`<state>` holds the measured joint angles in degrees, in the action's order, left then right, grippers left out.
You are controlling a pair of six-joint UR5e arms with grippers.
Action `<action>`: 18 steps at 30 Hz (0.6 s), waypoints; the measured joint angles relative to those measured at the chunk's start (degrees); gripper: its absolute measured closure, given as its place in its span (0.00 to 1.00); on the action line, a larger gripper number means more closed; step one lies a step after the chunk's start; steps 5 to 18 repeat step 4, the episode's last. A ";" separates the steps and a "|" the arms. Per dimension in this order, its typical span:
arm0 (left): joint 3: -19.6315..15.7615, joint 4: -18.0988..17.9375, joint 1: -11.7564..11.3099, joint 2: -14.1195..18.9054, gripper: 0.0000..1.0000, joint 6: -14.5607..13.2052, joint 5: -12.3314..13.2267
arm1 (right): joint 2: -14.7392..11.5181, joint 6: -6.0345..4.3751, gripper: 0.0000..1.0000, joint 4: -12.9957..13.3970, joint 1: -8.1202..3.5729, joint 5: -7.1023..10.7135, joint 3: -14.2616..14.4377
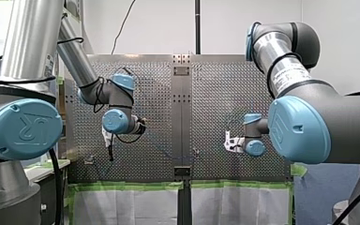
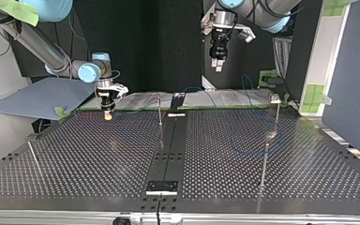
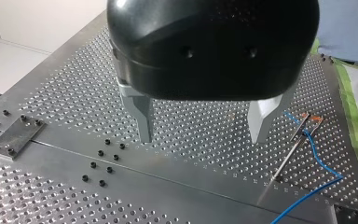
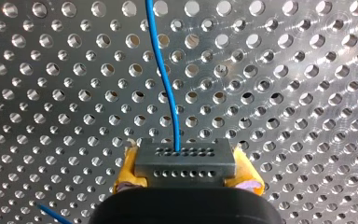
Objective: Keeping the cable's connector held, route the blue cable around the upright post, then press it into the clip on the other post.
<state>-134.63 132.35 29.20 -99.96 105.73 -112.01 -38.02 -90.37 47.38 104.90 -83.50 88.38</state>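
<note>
Filling the near edge of the right wrist view, the grey connector [image 4: 185, 163] is sitting clamped between the yellow pads [image 4: 127, 171] of my right pincer [image 4: 186, 176], which is pressing on both its ends. From its face the blue cable [image 4: 163, 79] is running straight out ahead of the pincer over the perforated bench [image 4: 307, 116]. In the top view this pincer [image 2: 107, 112] is hanging low over the bench at the upper left of the frame.

Farther along, the cable is lying in a loose, faint loop right of centre in that view. It is lying between a post [image 2: 264, 164] at the lower right and the clip post [image 2: 276, 115] at the upper right, which is carrying the clip [image 2: 275, 97] at its top. A middle post [image 2: 160, 110] is standing near the frame's centre. Whether the cable is touching any of them, I cannot tell.

My left pincer [image 3: 203, 128] is hovering well above the bench with its metal fingers [image 3: 142, 119] spread wide and nothing between them. Off to its side the cable is passing just beside what looks like the clip post.

Judging from this, the connector hold is in place and the routing is not yet begun. The next move is probably calling for the left pincer to drop onto the loose cable, close on it and lead it round the post without dragging the connector loose.
</note>
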 joint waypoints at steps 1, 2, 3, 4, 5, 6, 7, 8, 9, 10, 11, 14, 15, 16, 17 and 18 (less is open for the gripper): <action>0.00 0.00 0.00 0.00 0.00 0.00 0.00 | 0.00 0.00 1.00 0.00 0.00 0.00 0.00; 0.00 0.00 0.00 0.00 0.00 0.00 0.00 | 0.00 0.00 1.00 0.00 0.00 0.00 0.00; 0.00 0.00 0.00 0.00 0.00 0.00 0.00 | 0.00 0.00 1.00 0.00 0.00 0.00 0.00; 0.00 0.00 0.00 0.00 0.00 0.00 0.00 | 0.00 0.00 1.00 0.00 0.00 0.00 0.00; 0.00 0.00 0.00 0.00 0.00 0.00 0.00 | 0.00 0.00 1.00 0.00 0.00 0.00 0.00; 0.00 0.00 0.00 0.00 0.00 0.00 0.00 | 0.00 0.00 1.00 0.00 0.00 0.00 0.00; 0.00 0.00 0.00 0.00 0.00 0.00 0.00 | 0.00 0.00 1.00 0.00 0.00 0.00 0.00; 0.00 0.00 0.00 0.00 0.00 0.00 0.00 | 0.00 0.00 1.00 0.00 0.00 0.00 0.00; 0.00 0.00 0.00 0.00 0.00 0.00 0.00 | 0.00 0.00 1.00 0.00 0.00 0.00 0.00; 0.00 0.00 0.00 0.00 0.00 0.00 0.00 | 0.00 0.00 1.00 0.00 0.00 0.00 0.00; 0.00 0.00 0.00 0.00 0.00 0.00 0.00 | 0.00 0.00 1.00 0.00 0.00 0.00 0.00; 0.00 0.00 0.00 0.00 0.00 0.00 0.00 | 0.00 0.00 1.00 0.00 0.00 0.00 0.00; 0.00 0.00 0.00 0.00 0.00 0.00 0.00 | 0.00 0.00 1.00 0.00 0.00 0.00 0.00; 0.00 0.00 0.00 0.00 0.00 0.00 0.00 | 0.00 0.00 1.00 0.00 0.00 0.00 0.00; 0.00 0.00 0.00 0.00 0.00 0.00 0.00 | 0.00 0.00 1.00 0.00 0.00 0.00 0.00; 0.00 0.00 0.00 0.00 0.00 0.00 0.00 | 0.00 0.00 1.00 0.00 0.00 0.00 0.00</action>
